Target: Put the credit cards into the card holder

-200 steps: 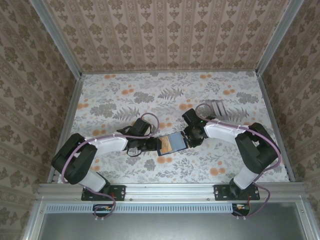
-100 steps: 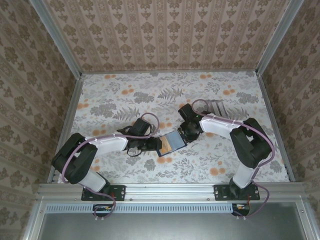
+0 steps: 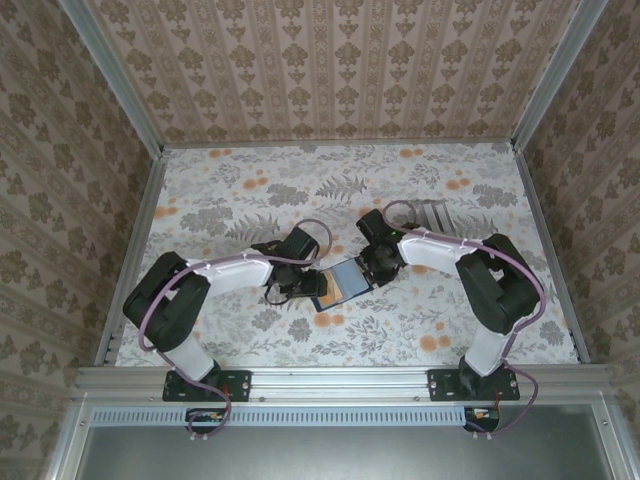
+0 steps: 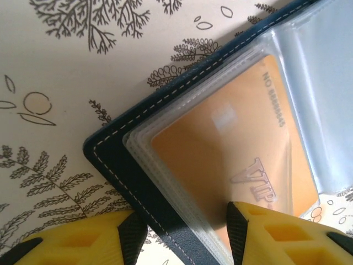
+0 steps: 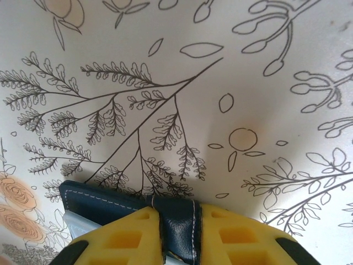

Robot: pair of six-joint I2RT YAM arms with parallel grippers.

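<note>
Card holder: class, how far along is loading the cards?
Done: an orange VIP card sits in a clear sleeve of the open card holder. In hand: right jaws pinch its navy edge; left jaws straddle a corner. To do: pale striped pieces, possibly cards, lie loose beyond the right arm.

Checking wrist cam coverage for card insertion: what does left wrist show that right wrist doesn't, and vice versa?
Left wrist: an orange VIP card already inside clear sleeves, with the left gripper jaws apart over the open card holder. Right wrist: the right gripper pinching the holder's navy stitched outer cover. Both: the holder, yellow fingers, floral tablecloth.
</note>
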